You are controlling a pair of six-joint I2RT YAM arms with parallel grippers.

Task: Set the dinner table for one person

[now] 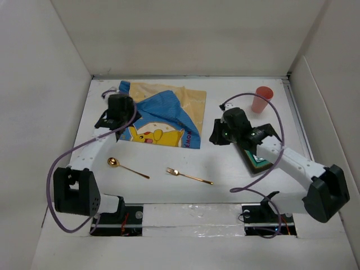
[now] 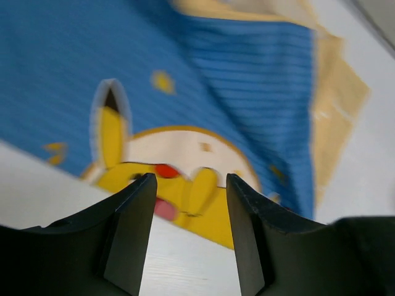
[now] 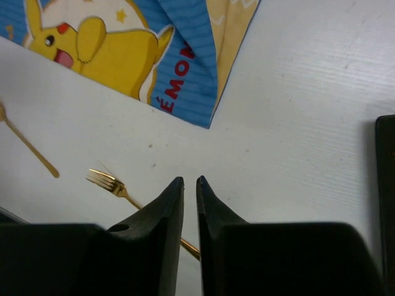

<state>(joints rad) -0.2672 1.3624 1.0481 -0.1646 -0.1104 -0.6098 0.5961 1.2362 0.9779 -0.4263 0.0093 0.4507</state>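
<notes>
The white dinner table [image 1: 169,194] carries a blue and yellow cartoon-print mat [image 1: 169,115], partly folded over, at the back. A gold spoon [image 1: 114,162] and a gold fork [image 1: 188,175] lie on the bare surface in front of the mat. My left gripper [image 1: 115,125] hovers open and empty over the mat's near left edge [image 2: 247,74]; its jaws [image 2: 190,179] stand about half open. My right gripper [image 1: 216,136] hangs to the right of the mat. Its jaws [image 3: 190,180] are all but shut, with a thin slit and nothing in it, above the bare table behind the fork.
A pink cup [image 1: 262,98] stands at the back right. A dark flat tray or plate [image 1: 260,160] lies under the right arm, its edge showing [image 3: 386,185]. White walls enclose the table on three sides. Purple cables loop off both arms.
</notes>
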